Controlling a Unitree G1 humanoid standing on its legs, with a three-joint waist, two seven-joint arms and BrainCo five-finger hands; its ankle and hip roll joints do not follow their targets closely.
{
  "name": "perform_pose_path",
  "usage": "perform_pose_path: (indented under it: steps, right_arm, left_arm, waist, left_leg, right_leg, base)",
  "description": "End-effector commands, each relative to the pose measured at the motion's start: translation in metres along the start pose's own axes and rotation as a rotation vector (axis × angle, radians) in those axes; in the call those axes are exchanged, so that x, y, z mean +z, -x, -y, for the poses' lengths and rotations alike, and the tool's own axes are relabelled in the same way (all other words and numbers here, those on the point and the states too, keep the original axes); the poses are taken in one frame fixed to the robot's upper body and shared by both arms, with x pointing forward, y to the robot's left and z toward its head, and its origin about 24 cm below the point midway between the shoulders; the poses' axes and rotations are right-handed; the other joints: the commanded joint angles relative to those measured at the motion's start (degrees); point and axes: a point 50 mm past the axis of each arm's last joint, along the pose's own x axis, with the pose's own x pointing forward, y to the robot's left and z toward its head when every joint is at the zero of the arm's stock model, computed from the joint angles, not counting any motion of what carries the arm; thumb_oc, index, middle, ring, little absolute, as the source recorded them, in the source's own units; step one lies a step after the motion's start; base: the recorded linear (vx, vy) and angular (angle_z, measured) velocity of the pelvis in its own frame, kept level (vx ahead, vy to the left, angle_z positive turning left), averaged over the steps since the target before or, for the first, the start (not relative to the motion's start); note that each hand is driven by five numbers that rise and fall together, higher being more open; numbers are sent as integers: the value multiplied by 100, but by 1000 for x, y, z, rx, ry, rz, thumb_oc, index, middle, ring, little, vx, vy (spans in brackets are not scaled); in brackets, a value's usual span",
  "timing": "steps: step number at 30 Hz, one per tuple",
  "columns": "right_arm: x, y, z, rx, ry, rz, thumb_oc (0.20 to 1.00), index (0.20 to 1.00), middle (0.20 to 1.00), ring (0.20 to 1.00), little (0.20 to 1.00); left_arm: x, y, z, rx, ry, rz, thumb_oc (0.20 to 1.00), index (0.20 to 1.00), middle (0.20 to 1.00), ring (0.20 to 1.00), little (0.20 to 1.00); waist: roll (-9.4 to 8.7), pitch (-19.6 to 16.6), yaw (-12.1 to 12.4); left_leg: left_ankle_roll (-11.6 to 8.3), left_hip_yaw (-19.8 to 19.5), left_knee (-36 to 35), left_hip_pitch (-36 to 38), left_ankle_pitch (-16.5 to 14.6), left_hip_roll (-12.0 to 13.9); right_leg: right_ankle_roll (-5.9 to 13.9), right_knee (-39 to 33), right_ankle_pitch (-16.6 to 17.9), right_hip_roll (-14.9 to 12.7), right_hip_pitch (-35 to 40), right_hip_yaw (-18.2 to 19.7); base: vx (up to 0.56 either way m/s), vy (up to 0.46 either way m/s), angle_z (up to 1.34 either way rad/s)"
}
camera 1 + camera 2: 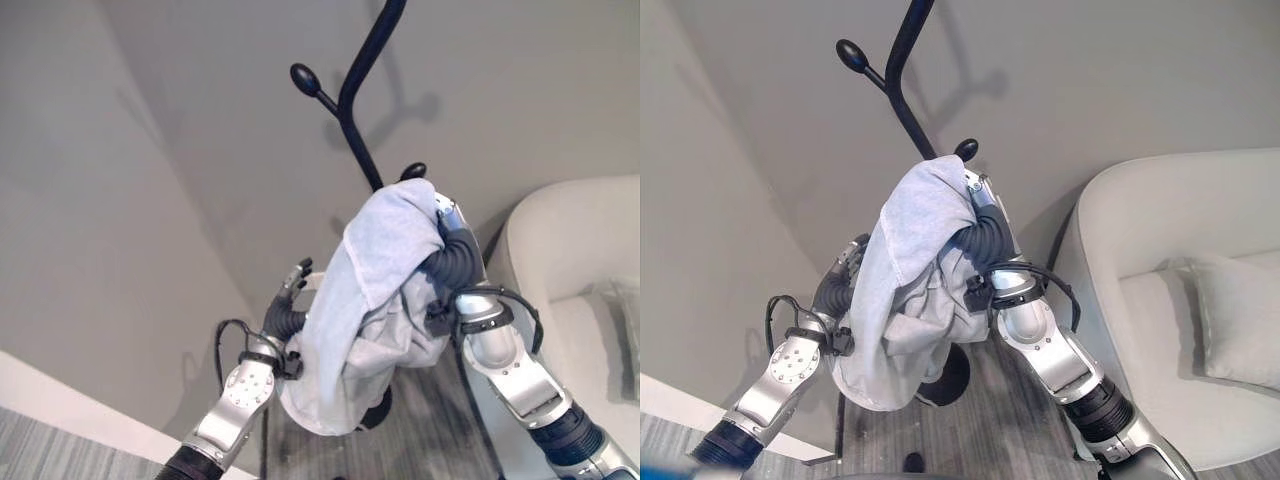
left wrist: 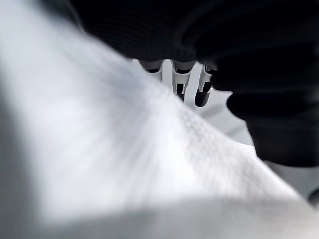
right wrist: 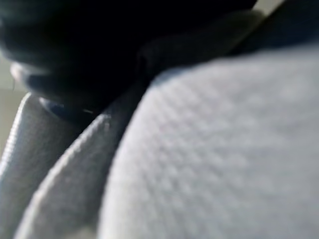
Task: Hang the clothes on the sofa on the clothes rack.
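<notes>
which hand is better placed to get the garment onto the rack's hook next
Probably the right hand: it is raised beside the black hook knob of the clothes rack, with the pale garment draped over it. The left hand sits lower, behind the hanging cloth.

Head views were evenly lit and sharp; clothes rack (image 1: pixel 356 95) threw soft shadows on the wall (image 1: pixel 150 150). Wrist views were largely filled by pale cloth and badly defocused.
</notes>
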Motion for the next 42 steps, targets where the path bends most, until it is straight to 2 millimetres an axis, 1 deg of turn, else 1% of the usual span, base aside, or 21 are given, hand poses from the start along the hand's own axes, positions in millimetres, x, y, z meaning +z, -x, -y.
perform_pose_path:
  steps: [1, 2, 3, 5, 6, 7, 8, 10, 11, 12, 13, 15, 18, 19, 22, 26, 29, 35, 38, 41, 42]
  right_arm:
    - [18, -23, 17, -43, 19, 132, 200, 200, 200, 200, 200]
    - [19, -22, 16, -36, 17, 131, 200, 200, 200, 200, 200]
    - [20, -21, 14, -26, -19, 129, 200, 200, 200, 200, 200]
    - [20, -21, 12, -22, -35, 126, 200, 200, 200, 200, 200]
    - [20, -20, 11, -20, -47, 125, 200, 200, 200, 200, 200]
    - [21, -17, 10, -2, -59, 124, 200, 200, 200, 200, 200]
    - [21, -17, 10, -1, -59, 123, 200, 200, 200, 200, 200]
    - [26, -17, 11, 4, -72, 146, 200, 200, 200, 200, 200]
    - [25, -16, 10, 16, -83, 143, 200, 200, 200, 200, 200]
    - [25, -16, 10, 16, -83, 143, 200, 200, 200, 200, 200]
    - [24, -14, 12, 5, -84, 132, 200, 200, 200, 200, 200]
    - [25, -13, 12, 10, -85, 140, 200, 200, 200, 200, 200]
    - [25, -11, 14, 8, -90, 134, 200, 200, 200, 200, 200]
    - [21, -6, 13, 16, -98, 103, 200, 200, 200, 200, 200]
    - [21, -3, 13, 27, -105, 97, 200, 200, 200, 200, 200]
    - [18, -1, 13, 57, -129, 85, 200, 200, 200, 200, 200]
    - [18, -1, 13, 89, -141, 88, 200, 200, 200, 200, 200]
    - [16, 1, 17, 106, -150, 85, 200, 200, 200, 200, 200]
    - [14, 0, 24, 106, -153, 76, 200, 200, 200, 200, 200]
    - [13, -1, 27, 98, -149, 79, 200, 200, 200, 200, 200]
    - [16, -3, 30, 80, -151, 94, 200, 200, 200, 200, 200]
  left_arm:
    - [15, 2, -2, -16, 229, 58, 1000, 1000, 1000, 1000, 1000]
    - [15, 3, -2, -22, 243, 51, 1000, 1000, 1000, 1000, 1000]
    - [12, 6, -4, -39, 284, 30, 1000, 1000, 1000, 1000, 1000]
    - [11, 6, -3, -47, 296, 23, 1000, 1000, 1000, 1000, 1000]
    - [11, 6, -3, -50, 308, 22, 1000, 1000, 1000, 1000, 1000]
    - [10, 7, -2, -48, 321, 21, 1000, 1000, 1000, 1000, 1000]
    - [9, 7, -2, -48, 321, 20, 1000, 1000, 1000, 1000, 1000]
    - [11, 7, -2, -44, 353, 33, 1000, 1000, 1000, 1000, 1000]
    - [12, 7, -1, -46, 364, 39, 1000, 1000, 1000, 1000, 1000]
    - [12, 7, -1, -45, 364, 39, 1000, 1000, 1000, 1000, 1000]
    - [9, 7, 1, -46, 379, 30, 1000, 1000, 1000, 1000, 1000]
    - [9, 6, 2, -31, 388, 42, 1000, 1000, 1000, 1000, 1000]
    - [11, 7, 4, -37, 404, 51, 1000, 1000, 1000, 1000, 1000]
    - [9, 9, 6, -62, 409, 42, 1000, 1000, 1000, 1000, 1000]
    - [10, 11, 4, -78, 403, 43, 1000, 1000, 1000, 1000, 1000]
    - [18, 12, -5, -140, 303, 76, 1000, 1000, 1000, 1000, 1000]
    - [29, 14, -14, -219, 121, 108, 1000, 1000, 1000, 1000, 1000]
    - [37, 17, -17, -304, -13, 127, 1000, 1000, 1000, 1000, 1000]
    - [47, 21, -20, -381, -140, 144, 1000, 1000, 1000, 1000, 1000]
    - [50, 22, -22, -390, -174, 153, 1000, 1000, 1000, 1000, 1000]
    - [53, 21, -19, -401, -228, 169, 1000, 1000, 1000, 1000, 1000]
  waist:
    - [-40, -170, 58]
    - [-23, -165, 40]
    - [89, -110, -36]
    - [128, -93, -66]
    - [161, -95, -98]
    - [208, -112, -161]
    - [213, -114, -165]
    - [245, -123, -224]
    - [233, -108, -235]
    - [239, -111, -247]
    - [175, -69, -296]
    - [117, -72, -262]
    - [92, -126, -244]
    - [47, -225, -224]
    - [38, -272, -219]
    - [37, -344, -209]
    - [52, -371, -196]
    - [37, -395, -183]
    - [11, -408, -166]
    - [-14, -408, -145]
    - [-43, -415, -128]
  left_leg:
    - [-473, 39, 545, -237, -438, 869]
    - [-415, 94, 482, -169, -446, 817]
    - [-306, 185, 273, 30, -456, 775]
    - [-291, 215, 183, 134, -440, 750]
    - [-281, 227, 48, 243, -409, 720]
    - [-286, 255, -138, 368, -368, 691]
    - [-288, 251, -138, 368, -371, 695]
    - [-314, 299, -150, 418, -432, 709]
    - [-319, 308, -150, 428, -441, 699]
    - [-322, 297, -150, 427, -445, 703]
    - [-329, 230, -150, 501, -437, 665]
    - [-349, 241, -150, 544, -443, 654]
    - [-368, 256, -150, 574, -462, 673]
    - [-397, 226, -150, 644, -498, 688]
    - [-415, 219, -150, 682, -509, 703]
    - [-445, 212, -150, 735, -540, 728]
    - [-462, 218, -150, 751, -558, 737]
    - [-474, 222, -150, 773, -580, 751]
    - [-487, 232, -150, 793, -597, 768]
    - [-493, 225, -150, 797, -604, 778]
    - [-495, 215, -150, 795, -614, 794]
  right_leg:
    - [-62, -539, 744, 274, -128, 60]
    - [-54, -388, 853, 254, -222, 94]
    - [-106, 168, 989, 339, -468, 102]
    - [-122, 305, 1033, 385, -533, 37]
    - [-153, 361, 1001, 480, -598, -10]
    - [-186, 254, 865, 679, -691, -92]
    - [-189, 254, 863, 682, -689, -98]
    - [-267, -54, 629, 936, -804, -267]
    - [-287, -172, 601, 1023, -899, -328]
    - [-290, -177, 599, 1027, -893, -342]
    - [-267, -413, 537, 1124, -765, -106]
    - [-276, -578, 592, 1150, -653, -9]
    - [-282, -837, 636, 1107, -495, -104]
    - [-298, -1076, 636, 1119, -270, -175]
    - [-297, -1162, 645, 1116, -163, -221]
    - [-296, -1282, 644, 1136, -62, -267]
    - [-286, -1291, 637, 1138, -25, -254]
    - [-282, -1289, 627, 1133, -2, -254]
    - [-271, -1290, 614, 1140, 17, -261]
    - [-264, -1289, 612, 1138, 22, -271]
    - [-260, -1286, 599, 1135, 18, -280]
  base:
    - [26, 217, -13]
    - [59, 393, -17]
    - [46, 256, -24]
    - [41, 175, -41]
    - [50, 161, -41]
    - [34, 99, -28]
    - [27, 60, -19]
    - [6, 5, -3]
    - [-3, -7, -4]
    - [0, 0, 0]
    - [0, -30, 7]
    - [9, -58, 14]
    - [32, -65, -4]
    - [43, -51, 8]
    - [37, -45, 8]
    - [5, -8, 0]
    - [5, -1, 1]
    - [0, 0, 0]
    - [0, 0, 0]
    - [0, 0, 0]
    - [8, -8, 3]
